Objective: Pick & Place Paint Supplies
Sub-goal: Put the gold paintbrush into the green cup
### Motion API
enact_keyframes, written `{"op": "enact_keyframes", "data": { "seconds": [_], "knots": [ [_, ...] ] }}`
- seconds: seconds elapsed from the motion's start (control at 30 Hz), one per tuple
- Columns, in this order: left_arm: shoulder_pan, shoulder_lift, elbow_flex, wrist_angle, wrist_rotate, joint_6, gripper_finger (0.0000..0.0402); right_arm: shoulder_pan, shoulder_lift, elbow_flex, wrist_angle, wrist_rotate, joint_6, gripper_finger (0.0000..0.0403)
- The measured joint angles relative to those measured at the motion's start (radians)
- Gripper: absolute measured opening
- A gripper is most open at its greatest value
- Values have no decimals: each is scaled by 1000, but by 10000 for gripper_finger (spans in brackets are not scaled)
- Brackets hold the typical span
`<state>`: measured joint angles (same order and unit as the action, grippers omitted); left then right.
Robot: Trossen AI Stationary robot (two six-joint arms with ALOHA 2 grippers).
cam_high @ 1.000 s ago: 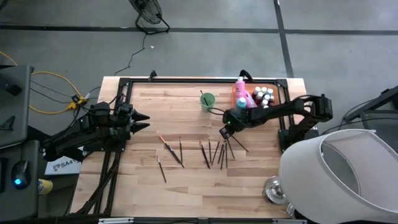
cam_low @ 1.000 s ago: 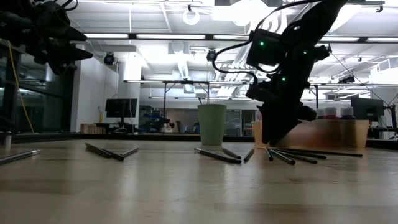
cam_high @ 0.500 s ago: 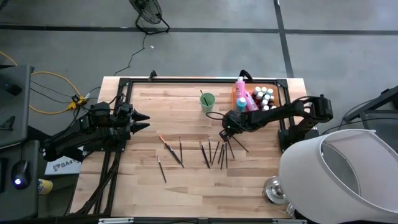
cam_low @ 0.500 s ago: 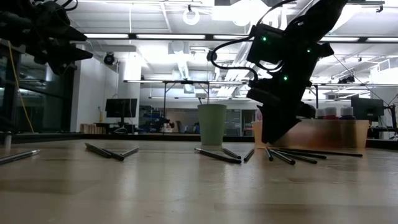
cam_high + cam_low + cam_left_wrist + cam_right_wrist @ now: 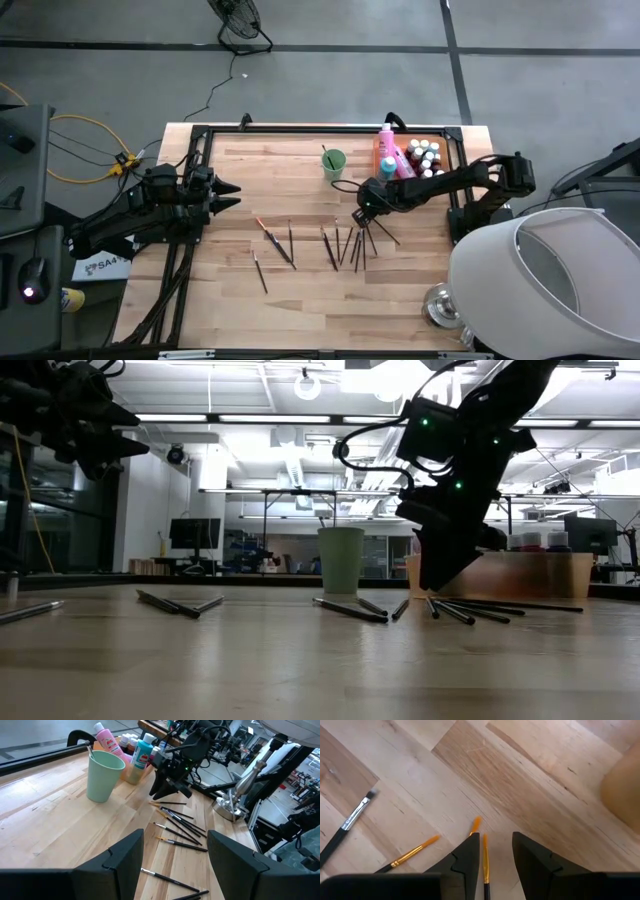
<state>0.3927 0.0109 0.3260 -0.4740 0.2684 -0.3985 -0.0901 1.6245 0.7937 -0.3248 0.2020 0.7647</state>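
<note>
the right gripper (image 5: 492, 851), fingers parted and empty, straddled a brush (image 5: 485, 857); crowded neighbouring brushes (image 5: 350, 243) might snag. the left gripper (image 5: 232, 194) waited open.

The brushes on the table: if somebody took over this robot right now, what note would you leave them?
Right gripper: low over the cluster of brushes near the table's middle, fingers open astride one orange-tipped brush, not yet closed on it.
Left gripper: open, empty, waiting above the table's left side.
Done: one brush stands in the green cup; the pink bottles, teal bottle and small paint bottles sit in the orange tray at the far right.
Left: about a dozen brushes lie loose, including a second group farther left.
</note>
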Motion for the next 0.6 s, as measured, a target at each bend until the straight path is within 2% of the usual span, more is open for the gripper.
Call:
{"op": "enact_keyframes", "data": {
  "seconds": [0.6],
  "knots": [
    [0,0,0,0,0,0,214,12,0,0,0,4,2,109]
  ]
}}
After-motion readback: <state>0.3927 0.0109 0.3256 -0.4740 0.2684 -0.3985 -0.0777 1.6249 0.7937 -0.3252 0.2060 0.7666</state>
